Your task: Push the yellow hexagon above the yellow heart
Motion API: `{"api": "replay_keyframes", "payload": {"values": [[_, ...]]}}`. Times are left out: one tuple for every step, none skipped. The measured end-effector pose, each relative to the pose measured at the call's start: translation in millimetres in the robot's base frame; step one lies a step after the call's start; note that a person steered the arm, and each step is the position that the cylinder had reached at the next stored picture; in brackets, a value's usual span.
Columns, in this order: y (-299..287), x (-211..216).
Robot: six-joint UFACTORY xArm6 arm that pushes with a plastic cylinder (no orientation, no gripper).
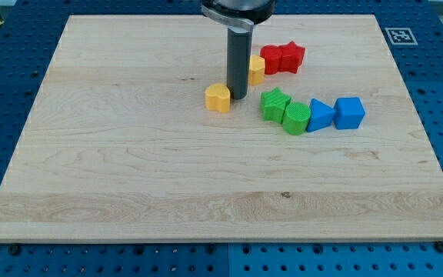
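Note:
The yellow heart point(218, 98) lies on the wooden board point(129, 154) a little above the middle. The yellow hexagon point(257, 69) sits up and to the right of it, partly hidden behind my rod. My tip point(238, 96) rests on the board right beside the heart's right edge and just below-left of the hexagon. Whether the tip touches either block I cannot tell.
Two red blocks point(282, 58), one star-shaped, sit side by side to the right of the hexagon. Below them is a row: a green star point(274, 103), a green cylinder-like block point(296, 118), a blue triangle point(320, 115) and a blue cube point(349, 112).

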State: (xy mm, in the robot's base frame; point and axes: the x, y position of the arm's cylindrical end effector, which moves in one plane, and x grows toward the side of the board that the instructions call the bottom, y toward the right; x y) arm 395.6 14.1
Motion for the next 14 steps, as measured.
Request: {"api": "replay_keyframes", "payload": {"values": [[-27, 0], [-35, 0], [-23, 0], [-12, 0], [3, 0], [6, -8], [13, -19], [37, -19], [55, -19], [73, -19], [89, -27], [97, -42], [83, -42], [78, -42]]}}
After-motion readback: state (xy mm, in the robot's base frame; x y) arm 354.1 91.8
